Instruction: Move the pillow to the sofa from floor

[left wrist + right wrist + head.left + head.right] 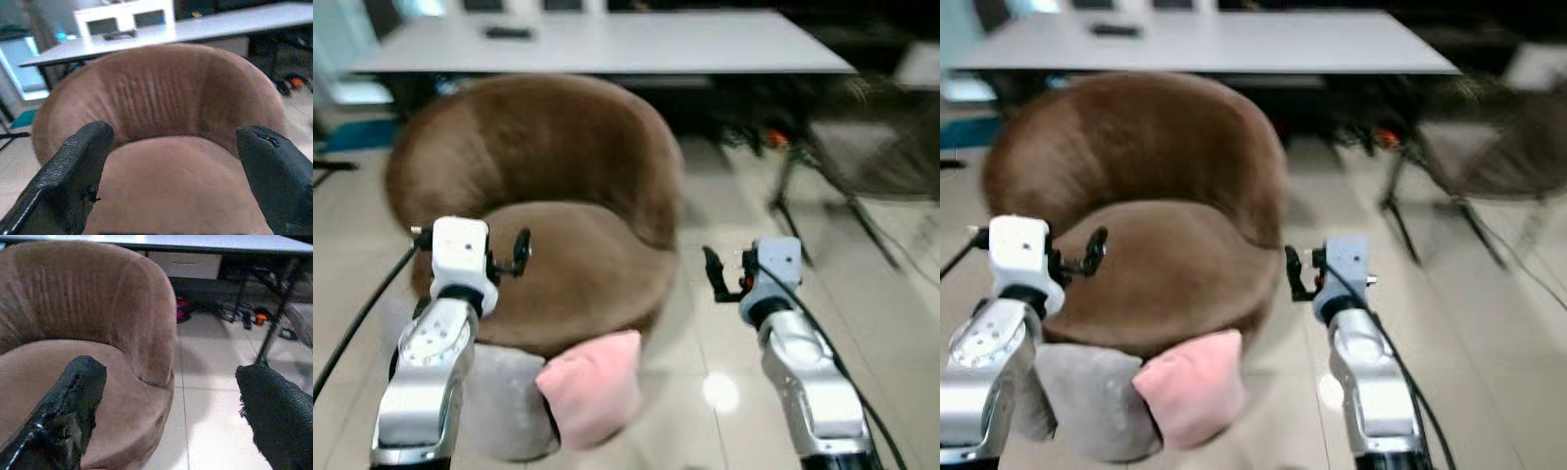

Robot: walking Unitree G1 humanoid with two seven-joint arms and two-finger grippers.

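A pink pillow (592, 387) lies on the tiled floor, leaning against the front of a round brown sofa chair (563, 196). A grey pillow (504, 401) lies beside it, to its left. My left gripper (521, 253) is raised over the left part of the seat, open and empty. Off the sofa's right side, above the floor, my right gripper (715, 274) is also open with nothing in it. In the left wrist view the two fingers (73, 166) frame the sofa's seat (181, 186). Both pillows lie below and between my arms.
A long white table (607, 41) stands behind the sofa with a dark object (507, 32) on it. A chair with thin metal legs (842, 186) stands at the right. Cables and small items (254, 316) lie on the floor under the table.
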